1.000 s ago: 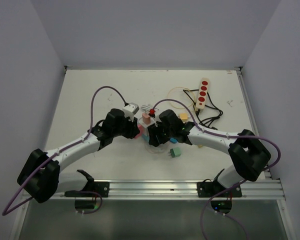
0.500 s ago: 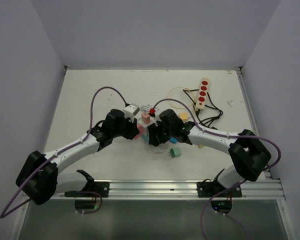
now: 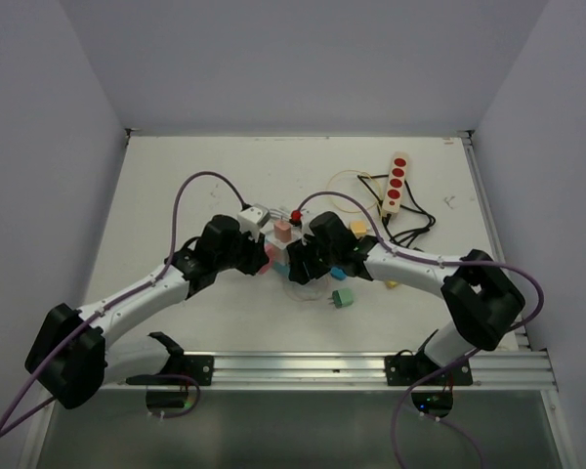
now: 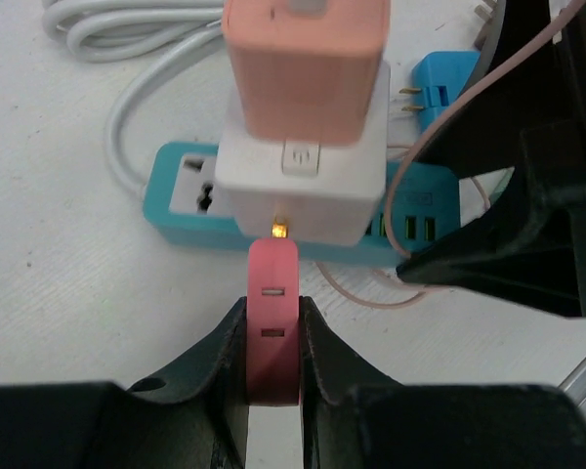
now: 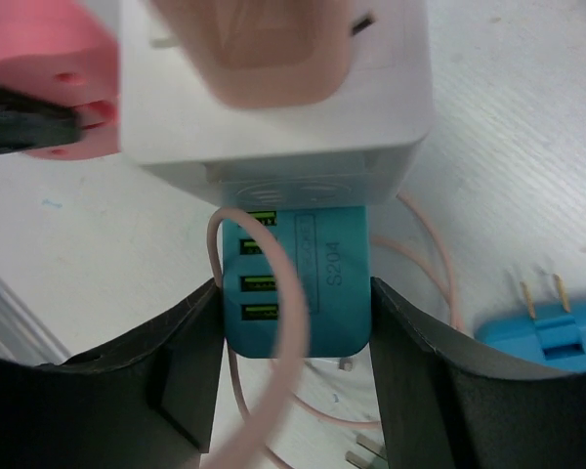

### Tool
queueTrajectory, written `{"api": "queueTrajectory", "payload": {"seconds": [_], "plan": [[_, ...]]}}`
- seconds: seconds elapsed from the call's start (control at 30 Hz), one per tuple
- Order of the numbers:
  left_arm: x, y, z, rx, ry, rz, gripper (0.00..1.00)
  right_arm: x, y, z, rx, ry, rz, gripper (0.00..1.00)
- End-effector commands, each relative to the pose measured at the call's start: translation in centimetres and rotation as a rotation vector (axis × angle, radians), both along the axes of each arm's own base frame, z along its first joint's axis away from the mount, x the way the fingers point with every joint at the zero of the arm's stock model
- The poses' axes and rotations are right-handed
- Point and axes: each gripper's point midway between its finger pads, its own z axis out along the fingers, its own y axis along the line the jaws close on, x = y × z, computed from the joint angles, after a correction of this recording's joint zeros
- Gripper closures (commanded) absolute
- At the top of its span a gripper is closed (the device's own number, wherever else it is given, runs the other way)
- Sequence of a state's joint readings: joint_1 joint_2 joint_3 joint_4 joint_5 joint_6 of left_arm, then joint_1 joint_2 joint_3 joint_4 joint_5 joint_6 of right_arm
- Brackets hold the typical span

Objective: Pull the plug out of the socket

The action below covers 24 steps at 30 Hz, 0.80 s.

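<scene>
A teal power strip [image 4: 181, 200] lies on the table with a white cube adapter [image 4: 303, 186] plugged into it and a salmon plug [image 4: 308, 63] on top of the cube. My left gripper [image 4: 273, 342] is shut on a red-pink plug [image 4: 272, 313] that sits against the cube's near side. My right gripper [image 5: 295, 322] is shut on the end of the teal power strip [image 5: 317, 283], where the green USB ports are. In the top view both grippers meet at the strip [image 3: 285, 256].
A loose blue plug [image 5: 557, 327] lies right of the strip, a green plug [image 3: 343, 298] lies nearer the rail. A thin pink cable [image 5: 273, 332] loops over the strip's end. A beige strip with red sockets [image 3: 397, 183] and black cables lie at the back right.
Both arms shifted slightly to the left, carrying the strip and plugs with them. The left gripper has closed a little further; the right grip is unchanged.
</scene>
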State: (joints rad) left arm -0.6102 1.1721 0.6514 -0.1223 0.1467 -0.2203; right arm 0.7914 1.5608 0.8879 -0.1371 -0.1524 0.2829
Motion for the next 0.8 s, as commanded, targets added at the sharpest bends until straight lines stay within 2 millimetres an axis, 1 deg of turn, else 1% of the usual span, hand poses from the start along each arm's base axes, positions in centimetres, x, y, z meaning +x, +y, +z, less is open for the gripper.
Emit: {"api": "queueTrajectory", "payload": {"seconds": [0.0, 0.07, 0.2, 0.3, 0.37, 0.43, 0.47, 0.6, 0.63, 0.67, 0.73, 0.77], "plan": [[-0.8, 0.7, 1.5, 0.001, -0.033, -0.01, 1.0, 3.6, -6.8, -3.1, -0.235, -0.016, -0.28, 1.0], [-0.9, 0.9, 1.3, 0.008, -0.024, -0.001, 1.0, 3.6, -7.1, -3.7, -0.253, -0.003, -0.287, 1.0], [-1.2, 1.2, 1.1, 0.013, -0.016, 0.008, 1.0, 3.6, -7.5, -4.3, -0.267, 0.008, -0.301, 1.0], [-1.2, 1.5, 1.2, 0.005, -0.014, 0.032, 1.0, 3.4, -7.1, -4.3, -0.248, 0.009, -0.274, 1.0], [-1.0, 1.6, 1.1, 0.003, -0.005, 0.056, 1.0, 3.4, -6.7, -3.8, -0.225, -0.005, -0.243, 1.0], [-0.8, 1.6, 0.5, -0.004, 0.024, 0.102, 1.0, 3.2, -6.2, -3.3, -0.191, -0.012, -0.213, 1.0], [-0.4, 2.0, 0.2, 0.004, 0.03, 0.138, 1.0, 3.2, -6.0, -3.1, -0.182, -0.017, -0.202, 1.0], [0.1, 1.9, -1.8, -0.01, 0.112, 0.24, 0.93, 3.0, -5.7, -1.9, -0.145, -0.054, -0.162, 1.0], [0.8, 2.2, -1.9, -0.008, 0.099, 0.28, 0.91, 3.0, -5.8, -1.8, -0.142, -0.063, -0.16, 1.0], [1.0, 2.3, -2.7, 0.002, 0.114, 0.301, 0.9, 2.8, -5.4, -1.7, -0.124, -0.062, -0.139, 1.0], [1.8, 2.3, -3.1, -0.014, 0.117, 0.358, 0.88, 2.5, -5.1, -1.2, -0.101, -0.065, -0.123, 1.0], [2.1, 2.3, -3.6, -0.012, 0.13, 0.372, 0.88, 2.4, -5.1, -1.3, -0.095, -0.064, -0.117, 1.0]]}}
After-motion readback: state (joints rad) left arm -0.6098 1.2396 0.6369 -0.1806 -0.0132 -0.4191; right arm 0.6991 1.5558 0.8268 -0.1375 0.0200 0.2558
